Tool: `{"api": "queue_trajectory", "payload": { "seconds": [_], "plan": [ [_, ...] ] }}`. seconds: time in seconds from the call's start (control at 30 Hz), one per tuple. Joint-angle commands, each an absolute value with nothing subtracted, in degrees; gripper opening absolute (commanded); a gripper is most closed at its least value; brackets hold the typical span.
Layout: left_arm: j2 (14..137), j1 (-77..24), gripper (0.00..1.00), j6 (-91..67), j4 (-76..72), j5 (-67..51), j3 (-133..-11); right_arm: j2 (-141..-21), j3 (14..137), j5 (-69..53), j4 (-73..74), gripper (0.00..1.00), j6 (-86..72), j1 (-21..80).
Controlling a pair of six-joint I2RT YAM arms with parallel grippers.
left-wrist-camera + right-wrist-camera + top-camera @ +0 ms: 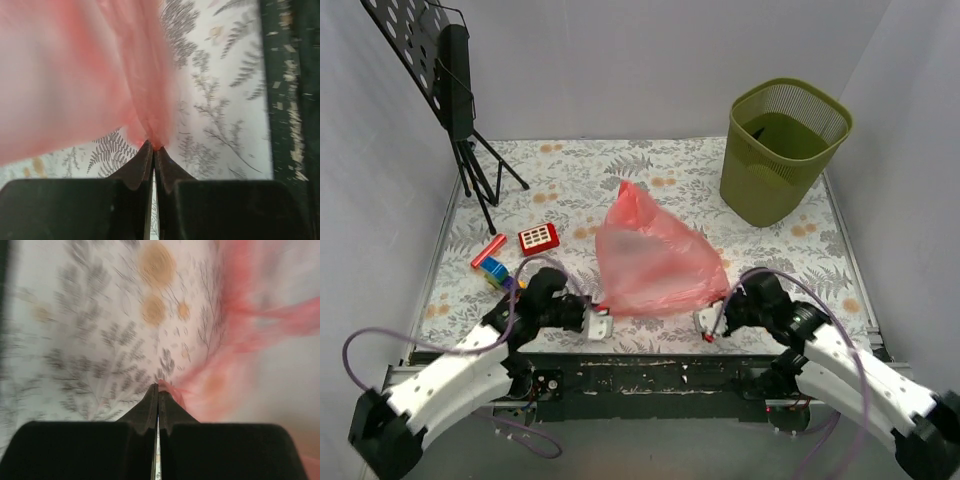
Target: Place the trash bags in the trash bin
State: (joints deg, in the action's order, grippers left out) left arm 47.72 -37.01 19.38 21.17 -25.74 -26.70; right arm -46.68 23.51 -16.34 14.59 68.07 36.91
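Note:
A billowy translucent red trash bag (pixel 655 255) stands puffed up in the middle of the table, stretched between both grippers. My left gripper (pixel 601 322) is shut on the bag's near left edge; in the left wrist view the red film (pixel 100 75) bunches into the pinched fingertips of that gripper (pixel 153 146). My right gripper (pixel 706 322) is shut on the near right edge, with the film (pixel 235 375) gathered at its tips (pixel 158 387). The olive-green mesh trash bin (pixel 784 150) stands upright at the far right, apart from the bag.
A black music stand (pixel 445 75) rises at the far left. A small red flat toy with white buttons (pixel 538 238) and a red stick-shaped block with coloured blocks (pixel 492 258) lie left of the bag. White walls enclose the table.

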Motion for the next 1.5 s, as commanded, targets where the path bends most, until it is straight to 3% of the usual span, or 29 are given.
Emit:
{"api": "queue_trajectory", "payload": {
  "seconds": [0.0,0.1,0.27,0.3,0.4,0.43,0.5,0.63,0.73,0.83,1.0,1.2,1.33,1.47],
  "plan": [
    [22.4,-38.5,0.00,29.7,25.4,-34.5,-27.2,-23.4,29.5,-24.4,30.7,0.01,67.0,43.8],
    [22.3,-38.5,0.00,27.5,27.0,-35.3,-30.6,-24.9,35.3,-22.9,32.5,0.01,62.2,43.9],
    [32.8,-38.6,0.00,21.2,33.7,-33.3,-40.5,-33.2,48.1,-23.3,34.8,0.01,52.1,43.9],
    [34.5,-38.6,0.00,17.0,32.9,-31.7,-42.0,-34.8,50.4,-22.9,35.0,0.05,50.1,43.9],
    [40.6,-38.6,0.00,5.5,28.8,-22.7,-45.6,-41.9,60.8,-19.1,36.1,0.46,44.1,43.9],
    [42.6,-38.6,0.00,2.2,28.3,-20.2,-46.7,-45.1,65.3,-17.6,37.7,0.55,42.2,43.9],
    [45.8,-38.6,0.00,-4.1,27.9,-16.2,-48.9,-51.3,77.0,-17.6,42.5,0.65,37.5,43.8],
    [49.7,-38.6,0.00,-10.5,26.4,-14.8,-49.8,-61.5,95.8,-22.8,51.7,0.67,32.9,43.8],
    [51.8,-38.5,0.00,-15.5,23.5,-13.1,-49.8,-65.8,100.2,-17.6,48.1,0.67,28.1,41.8],
    [52.9,-38.5,0.00,-18.9,21.5,-13.1,-50.9,-72.7,104.2,-12.9,44.0,0.65,26.7,30.9],
    [52.4,-38.5,0.00,-20.4,22.1,-14.9,-52.7,-90.6,122.2,-3.8,47.5,0.64,28.6,17.7],
    [51.8,-38.5,0.00,-22.6,21.1,-15.2,-52.8,-99.7,124.0,-5.0,49.6,0.64,33.1,11.0],
    [52.6,-38.5,0.00,-24.4,20.1,-15.3,-55.2,-102.7,123.5,-8.9,52.8,0.58,30.1,8.4],
    [54.9,-38.6,0.00,-26.0,18.5,-15.1,-60.8,-101.5,118.6,-12.7,54.1,0.33,32.5,8.2]
  ]
}}
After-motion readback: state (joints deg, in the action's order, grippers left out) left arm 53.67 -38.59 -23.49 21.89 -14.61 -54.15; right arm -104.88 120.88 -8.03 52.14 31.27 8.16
